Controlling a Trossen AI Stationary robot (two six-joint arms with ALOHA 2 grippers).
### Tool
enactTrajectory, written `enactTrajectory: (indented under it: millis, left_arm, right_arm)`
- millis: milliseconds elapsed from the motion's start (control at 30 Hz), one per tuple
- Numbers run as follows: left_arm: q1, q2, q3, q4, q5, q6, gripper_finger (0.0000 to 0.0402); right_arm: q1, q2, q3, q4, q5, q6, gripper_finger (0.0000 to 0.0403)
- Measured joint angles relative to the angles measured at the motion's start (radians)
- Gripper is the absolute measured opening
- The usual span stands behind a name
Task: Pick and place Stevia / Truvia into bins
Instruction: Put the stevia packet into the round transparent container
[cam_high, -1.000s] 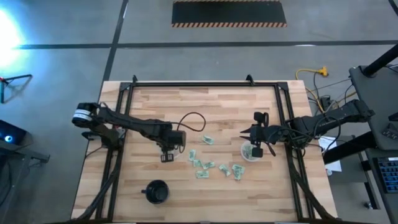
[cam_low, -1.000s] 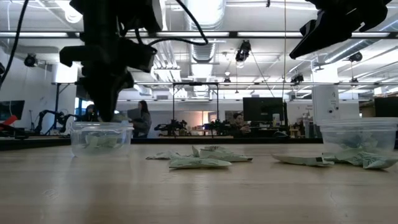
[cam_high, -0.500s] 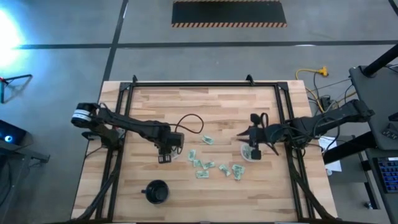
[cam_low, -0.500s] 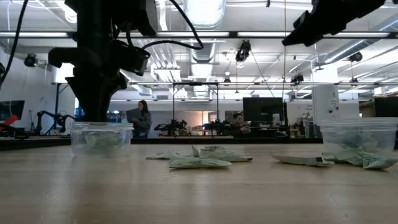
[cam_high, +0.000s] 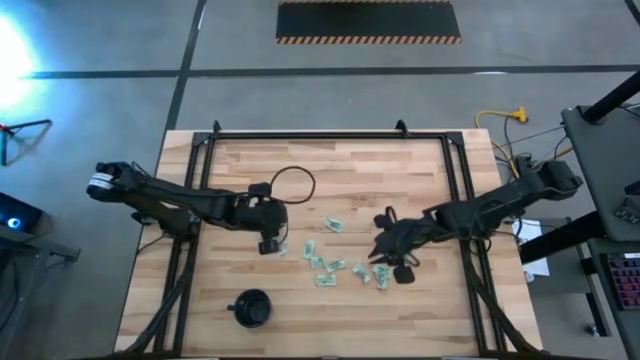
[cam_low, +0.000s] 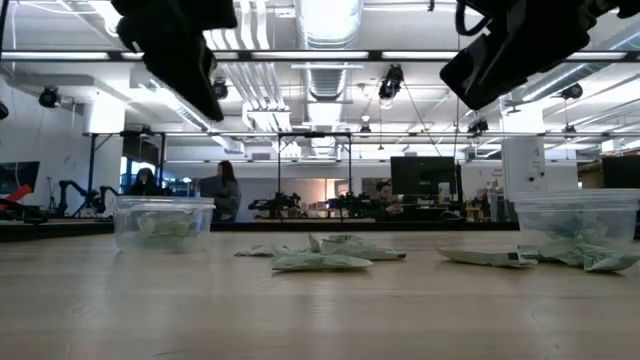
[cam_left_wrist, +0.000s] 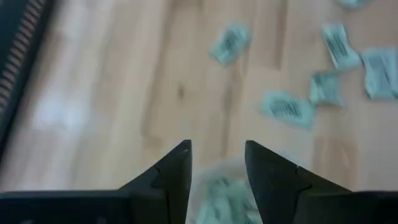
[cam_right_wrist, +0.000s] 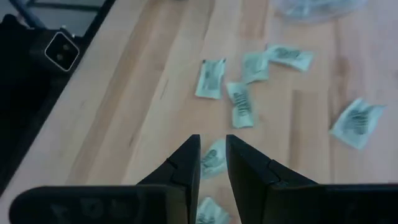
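Several pale green Stevia / Truvia packets (cam_high: 335, 265) lie flat on the wooden table's middle. The left bin (cam_low: 163, 222), a clear cup with packets inside, stands just below my left gripper (cam_left_wrist: 217, 149). That gripper hangs open above it with nothing between its fingers. The right bin (cam_low: 578, 225), also holding packets, is mostly hidden under the right arm in the high view. My right gripper (cam_right_wrist: 213, 144) hovers over the loose packets (cam_right_wrist: 241, 104), slanting down. Its fingers are a narrow gap apart and hold nothing.
A black round cup (cam_high: 252, 308) stands near the table's near edge on the left. A black cable loop (cam_high: 290, 185) lies behind the left arm. A black frame (cam_high: 330, 137) runs along the table's edges. People and equipment show far behind the table.
My left gripper has risen out of the left bin and tipped back toward the table's left, its fingers now wider apart in the low view. My right gripper has swung from above the right bin toward the table's middle and near edge, tipping down over the loose packets.
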Motion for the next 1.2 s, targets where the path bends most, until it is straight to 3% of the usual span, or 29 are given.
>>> enactTrajectory:
  millis: [233, 400, 833, 1200]
  left_arm:
    - [-0.005, -0.029, -0.019, 0.081, -0.131, 0.070, 0.0132]
    - [-0.005, -0.029, -0.033, 0.124, -0.242, 0.128, 0.0132]
    - [-0.005, -0.042, -0.037, 0.119, -0.258, 0.136, 0.0132]
    - [-0.004, -0.042, -0.050, 0.118, -0.258, 0.136, 0.0132]
  right_arm:
    - [0.062, 0.128, 0.139, -0.251, 0.008, 0.102, 0.0068]
    - [0.107, 0.199, 0.198, -0.286, 0.008, 0.142, 0.0068]
    - [0.120, 0.312, 0.174, -0.291, 0.038, 0.229, 0.0070]
    - [0.116, 0.355, 0.172, -0.323, 0.064, 0.236, 0.0129]
